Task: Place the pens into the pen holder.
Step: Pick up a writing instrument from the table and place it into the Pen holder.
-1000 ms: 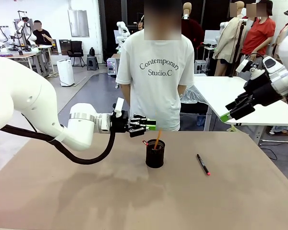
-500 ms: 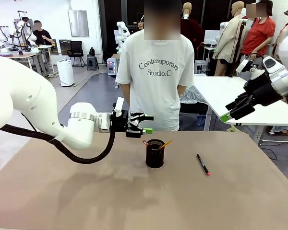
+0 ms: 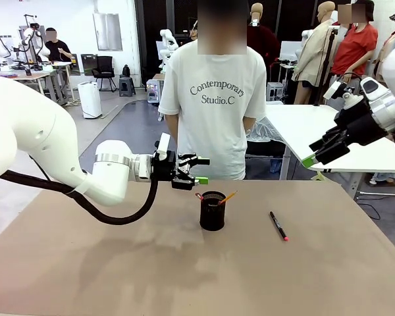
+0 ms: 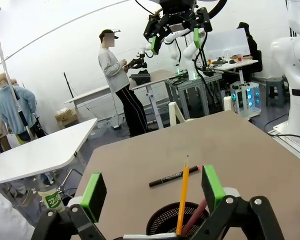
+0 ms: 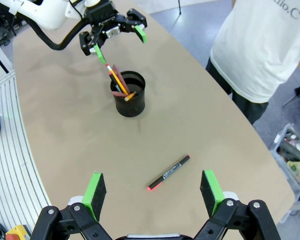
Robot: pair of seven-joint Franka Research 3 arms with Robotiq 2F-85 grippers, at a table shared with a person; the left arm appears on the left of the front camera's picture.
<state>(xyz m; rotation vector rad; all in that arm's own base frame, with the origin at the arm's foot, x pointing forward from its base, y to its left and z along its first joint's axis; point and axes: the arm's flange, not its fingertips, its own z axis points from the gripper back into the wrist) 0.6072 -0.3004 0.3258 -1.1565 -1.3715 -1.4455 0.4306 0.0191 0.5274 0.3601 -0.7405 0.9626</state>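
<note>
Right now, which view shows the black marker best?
Right wrist view: the black marker lies whole on the table, red tip clear. Front view shows it small, right of the pen holder. Left wrist view: the pencil crosses one end.

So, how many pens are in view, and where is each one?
3. The yellow pencil and the reddish-brown pen stand in the black mesh holder; the black marker lies on the table, right of the holder in the front view.
</note>
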